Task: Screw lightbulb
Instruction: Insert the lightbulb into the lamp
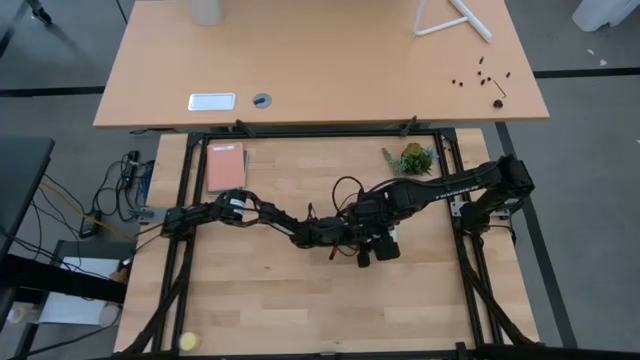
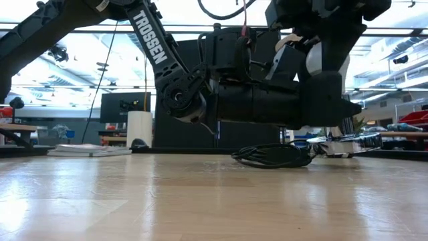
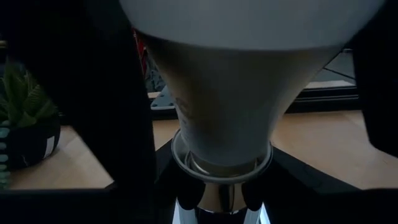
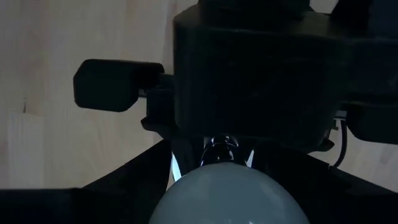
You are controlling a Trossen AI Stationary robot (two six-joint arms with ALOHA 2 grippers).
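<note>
i see the smooth white pear-shaped lightbulb (image 3: 249,93) at the middle of the wooden counter (image 1: 300,300), its narrow neck in a shiny metal ring; right hand (image 4: 211,180) grasps it, left hand (image 3: 217,205) grips the socket part.

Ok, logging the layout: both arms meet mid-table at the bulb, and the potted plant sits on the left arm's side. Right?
Not quite: the plant sits on the right arm's side, as the high view shows. Both arms do meet mid-table at the bulb.
</note>
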